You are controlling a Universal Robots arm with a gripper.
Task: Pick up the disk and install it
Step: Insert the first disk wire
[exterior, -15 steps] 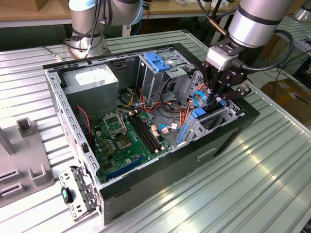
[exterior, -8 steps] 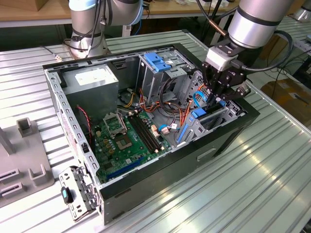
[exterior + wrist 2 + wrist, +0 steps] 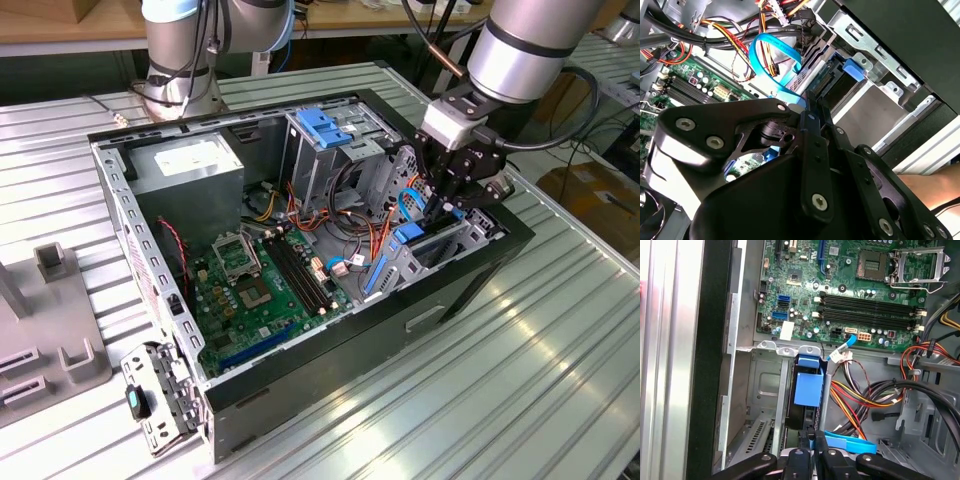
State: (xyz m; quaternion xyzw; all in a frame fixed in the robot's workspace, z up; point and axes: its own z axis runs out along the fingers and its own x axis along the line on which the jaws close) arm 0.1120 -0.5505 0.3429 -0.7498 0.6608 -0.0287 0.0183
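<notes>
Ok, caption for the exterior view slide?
Gripper lowered into the open computer case, at the drive bay with the blue-framed disk, beside the motherboard.

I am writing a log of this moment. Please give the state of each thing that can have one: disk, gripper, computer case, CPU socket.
Disk: standing on edge in the bay at the case's front, held by the gripper.
Gripper: shut on the disk, down inside the case.
Case: lying on its side, side panel off, inside exposed.
CPU socket: latch frame open, no cooler on it.
</notes>
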